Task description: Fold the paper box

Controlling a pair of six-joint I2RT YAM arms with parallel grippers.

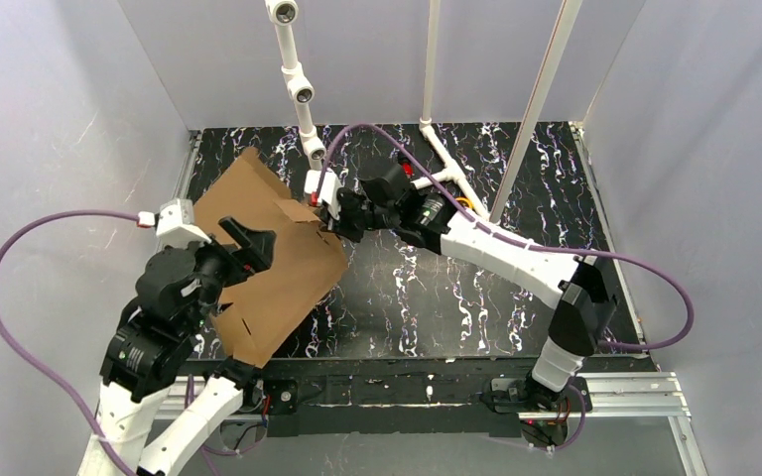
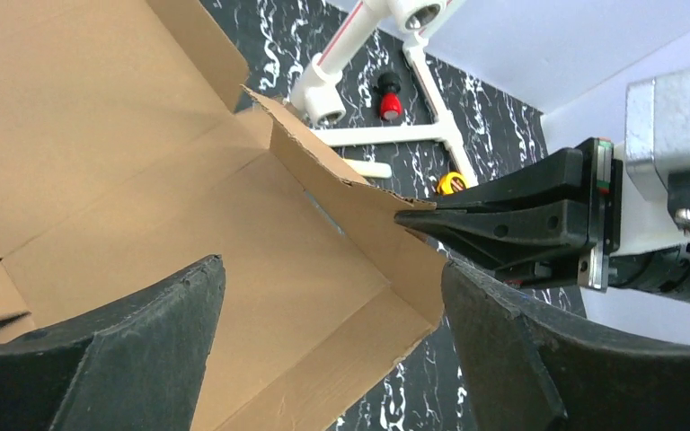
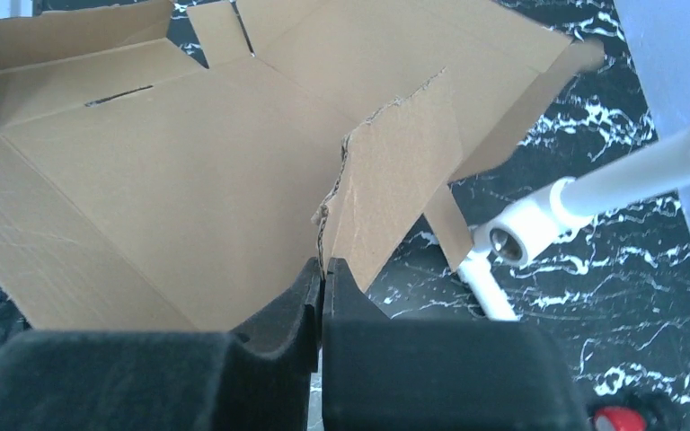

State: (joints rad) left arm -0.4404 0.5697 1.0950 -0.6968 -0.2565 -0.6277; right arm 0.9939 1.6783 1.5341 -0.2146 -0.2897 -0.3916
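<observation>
The right gripper (image 3: pixel 322 268) pinches a raised flap (image 3: pixel 400 175) at the paper box's (image 1: pixel 283 273) one o'clock edge.
The left gripper (image 1: pixel 250 244) hangs spread wide over its panel; the paper box lies unfolded at the table's (image 1: pixel 456 288) nine o'clock side.

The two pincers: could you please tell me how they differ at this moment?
The left pincer stands wide open and grips nothing; the right pincer is shut on a raised flap of the cardboard box. The left pincer hangs over the box's inner face, while the right pincer bites its edge from the side. Both are black and face the same box.
</observation>
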